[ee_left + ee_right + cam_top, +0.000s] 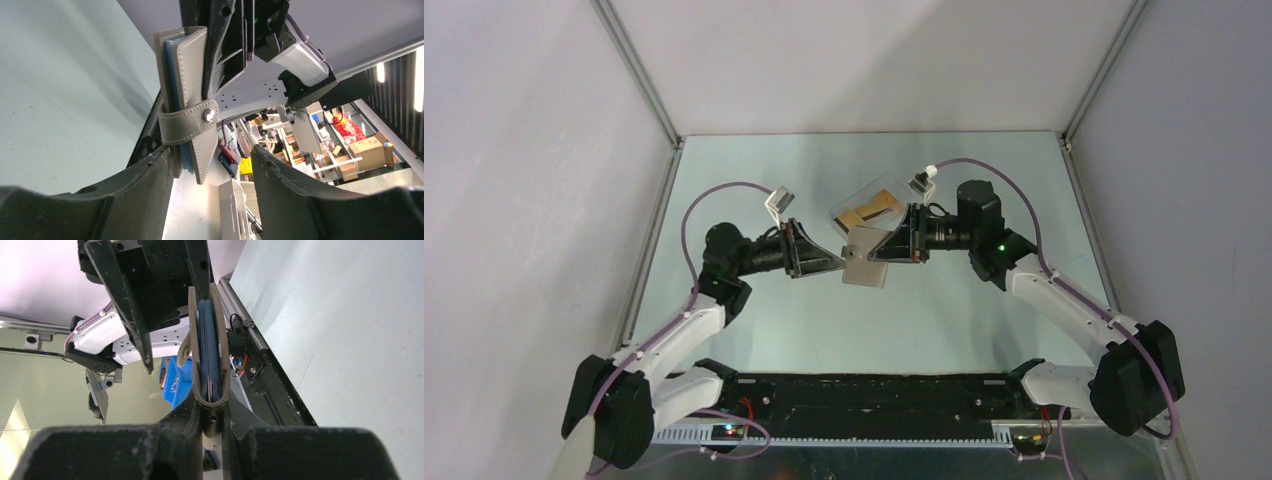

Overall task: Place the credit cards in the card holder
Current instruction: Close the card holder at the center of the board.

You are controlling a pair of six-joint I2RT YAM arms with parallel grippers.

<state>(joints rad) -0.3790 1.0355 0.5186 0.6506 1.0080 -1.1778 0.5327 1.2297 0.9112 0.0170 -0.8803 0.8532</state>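
Note:
The grey-taupe card holder [210, 355] is folded shut and held up off the table, its fold clamped in my right gripper [212, 402]. In the left wrist view the card holder [187, 95] has its snap strap fastened across it, and blue lining shows at its edge. My left gripper [211, 150] is open around the holder's free end, one finger [150, 175] close against it and the other well apart. From above, the left gripper [836, 262] and right gripper [876, 250] meet at the card holder [864, 270]. Two orange credit cards lie in a clear box behind them.
The clear plastic box [854, 200] sits on the table just behind the grippers. Metal frame rails [649, 250] edge the table left and right, and the arm bases stand at the near edge.

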